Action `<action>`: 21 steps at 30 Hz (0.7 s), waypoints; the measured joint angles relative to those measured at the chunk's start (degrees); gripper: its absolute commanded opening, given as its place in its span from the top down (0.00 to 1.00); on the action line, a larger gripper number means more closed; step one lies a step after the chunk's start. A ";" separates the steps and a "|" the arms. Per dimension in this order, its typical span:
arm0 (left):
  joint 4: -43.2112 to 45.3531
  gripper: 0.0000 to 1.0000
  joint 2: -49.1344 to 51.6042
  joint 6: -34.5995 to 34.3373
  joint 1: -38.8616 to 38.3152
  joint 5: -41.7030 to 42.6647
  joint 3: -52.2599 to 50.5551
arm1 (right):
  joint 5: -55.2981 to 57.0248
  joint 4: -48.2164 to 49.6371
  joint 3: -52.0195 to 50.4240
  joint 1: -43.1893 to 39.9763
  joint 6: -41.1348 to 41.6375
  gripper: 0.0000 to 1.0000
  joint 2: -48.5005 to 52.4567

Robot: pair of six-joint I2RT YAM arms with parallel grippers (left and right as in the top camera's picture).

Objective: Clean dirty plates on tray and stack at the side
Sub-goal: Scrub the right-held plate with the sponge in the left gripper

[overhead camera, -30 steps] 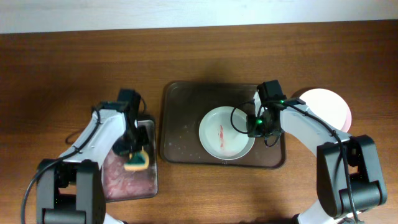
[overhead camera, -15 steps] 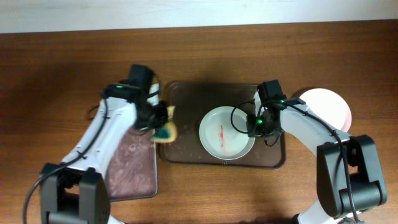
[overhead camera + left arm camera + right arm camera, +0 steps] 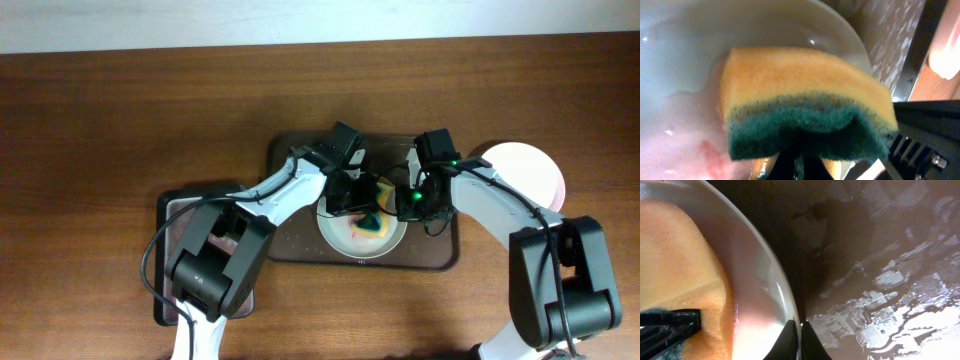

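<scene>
Far left, overhead: black-rimmed pan on the table, largely covered by the left arm. The part of its floor that shows is reddish-pink; contents otherwise not legible.

Centre: tray, dark brown, just right of the pan. Floor wet, with beads and streaks of water on it in the right wrist view. One plate lies flat in the tray's middle.

Plate contents: sponge, yellow body with a green scouring layer. Left wrist view: the sponge rests in a pale pink, soapy film on the plate floor. A red smear shows just below and left of the sponge.

Left gripper: reaches in over the plate from the upper left. Jaws closed on the sponge, gripping it at its green side; only a dark sliver of the fingers shows under the sponge.

Right gripper: at the plate's right edge. Right wrist view: jaws narrow, pinched on the plate rim, one finger on each side. Sponge fills the left of that view.

Far right: second plate, white, on the table beside the tray and off it, partly hidden by the right arm. Surface looks bare. Whether others lie under it: cannot tell.
</scene>
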 measured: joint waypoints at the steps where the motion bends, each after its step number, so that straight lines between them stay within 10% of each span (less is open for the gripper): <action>1: -3.67 1.00 0.09 -0.07 0.00 -1.09 0.92 | -0.85 -0.17 -0.02 0.02 0.04 0.96 0.13; 10: -32.39 1.00 1.36 1.66 0.46 -17.64 9.64 | -3.26 -0.22 -0.11 0.63 0.92 0.96 0.39; 21: -13.99 1.00 4.92 0.46 -2.58 -7.85 10.43 | 3.37 -0.20 -0.09 -1.62 2.38 0.96 -0.15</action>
